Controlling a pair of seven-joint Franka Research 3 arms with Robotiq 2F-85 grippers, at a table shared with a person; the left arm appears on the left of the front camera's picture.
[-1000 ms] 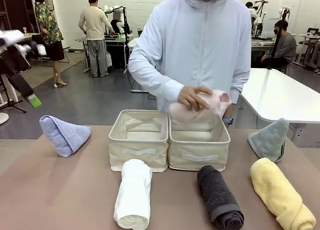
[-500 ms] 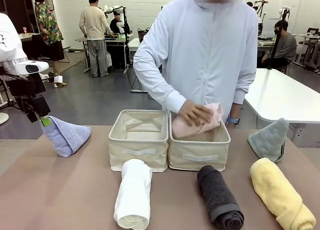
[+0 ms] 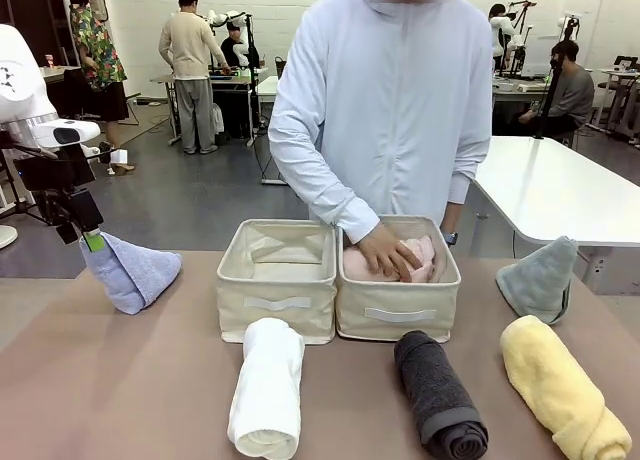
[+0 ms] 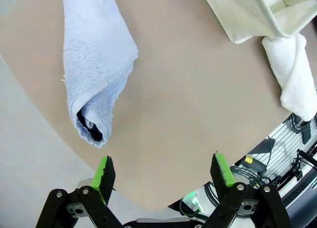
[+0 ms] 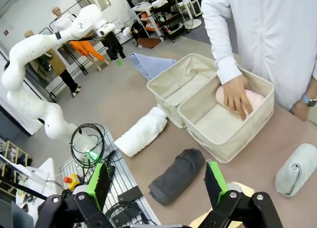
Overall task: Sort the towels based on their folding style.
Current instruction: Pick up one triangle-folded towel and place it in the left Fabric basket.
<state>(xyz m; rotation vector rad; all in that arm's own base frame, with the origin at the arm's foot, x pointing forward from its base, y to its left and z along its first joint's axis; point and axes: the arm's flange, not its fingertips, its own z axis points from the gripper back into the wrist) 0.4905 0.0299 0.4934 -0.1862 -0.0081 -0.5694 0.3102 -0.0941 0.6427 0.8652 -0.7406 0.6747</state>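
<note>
While the left hand (image 4: 163, 168), released, hangs near the blue towel (image 4: 96, 64), its wrist view bares the hollow end.

**Open workshop hall behind the desk**

Landmark: brown desk (image 3: 120, 380).
- Beyond its far edge is a smooth dark grey floor (image 3: 200, 200). A paler tan strip (image 3: 145, 130) lies further back on the left.
- The back wall (image 3: 290, 5) is white-painted block. The light is even and bright.
- Just past the desk's far right corner stands a large white table (image 3: 560, 185) with a rounded edge.
- Far behind the desk, left of centre, is a workbench (image 3: 225, 80) crowded with gear. A person in beige (image 3: 190, 55) stands at it, back turned.
- Far behind, to the right, a person in grey (image 3: 570, 90) sits at another bench. A tripod (image 3: 520, 15) stands near the wall.
</note>
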